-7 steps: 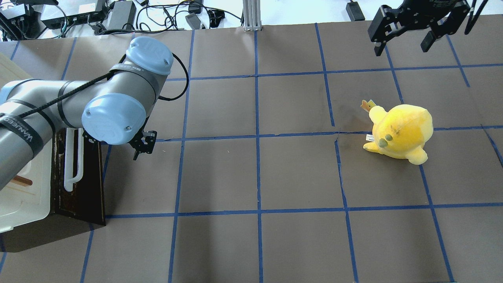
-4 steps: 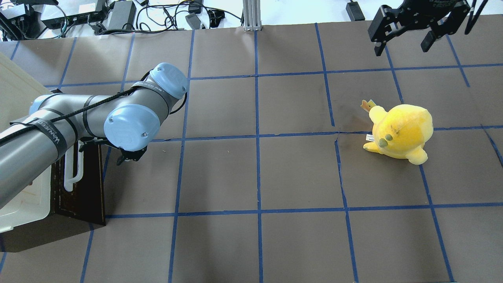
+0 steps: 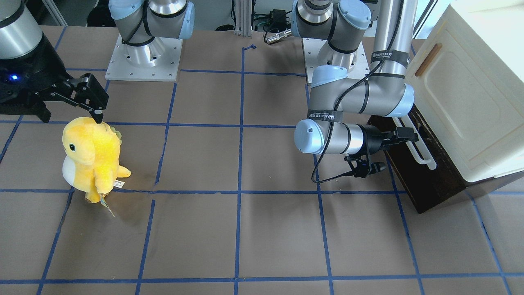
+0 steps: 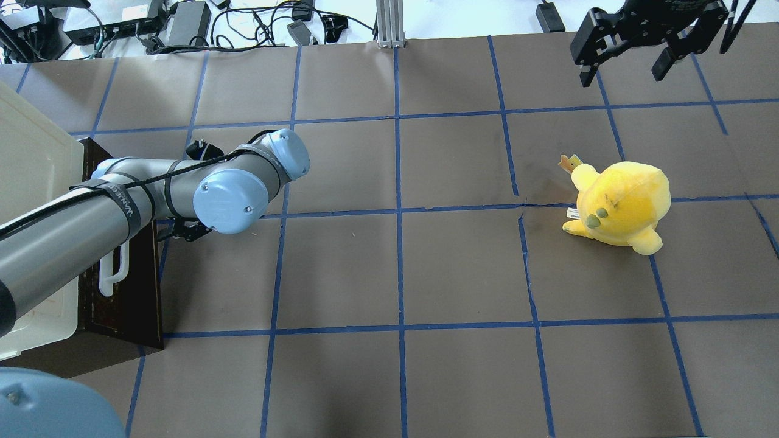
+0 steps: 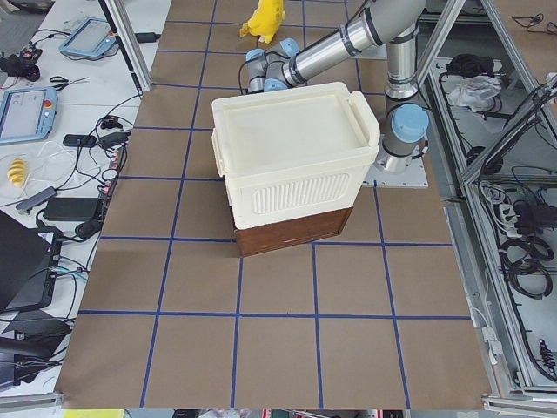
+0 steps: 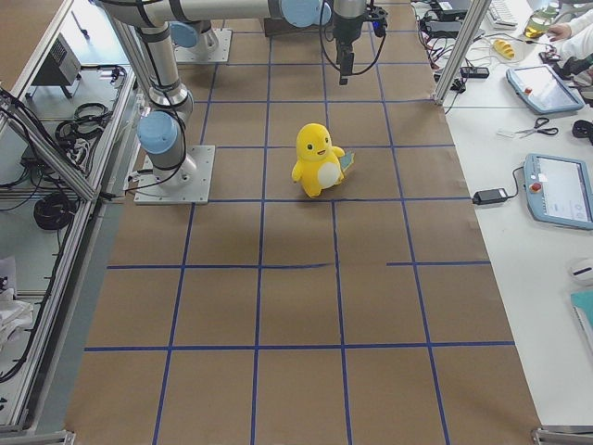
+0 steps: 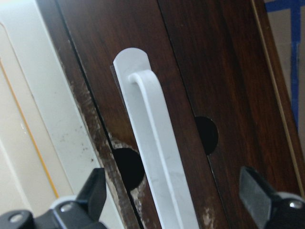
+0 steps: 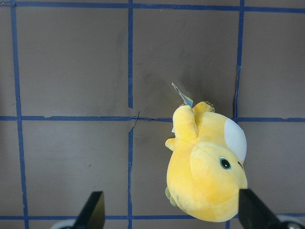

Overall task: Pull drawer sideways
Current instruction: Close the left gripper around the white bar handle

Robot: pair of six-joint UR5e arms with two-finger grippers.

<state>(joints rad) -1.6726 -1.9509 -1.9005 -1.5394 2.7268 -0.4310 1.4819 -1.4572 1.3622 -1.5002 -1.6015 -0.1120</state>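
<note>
The drawer (image 3: 417,180) has a dark brown wooden front and a long white bar handle (image 3: 421,153). It sits under a cream-white cabinet (image 3: 462,94) at the table's left end. No pale interior shows. My left gripper (image 3: 405,134) is open and points at the drawer front. In the left wrist view its fingers (image 7: 90,195) stand on either side of the handle (image 7: 157,157), apart from it. In the overhead view the handle (image 4: 115,271) is partly hidden by my left arm. My right gripper (image 4: 630,58) is open and empty, high at the far right.
A yellow plush toy (image 4: 621,204) stands on the right half of the table, below my right gripper (image 3: 69,110); it also shows in the right wrist view (image 8: 205,176). The brown table has blue tape grid lines. Cables and power bricks (image 4: 182,21) lie along the far edge.
My left arm has swung lower and toward the drawer, which brought the gripper up to the white handle. The right arm and the plush toy have not moved.
</note>
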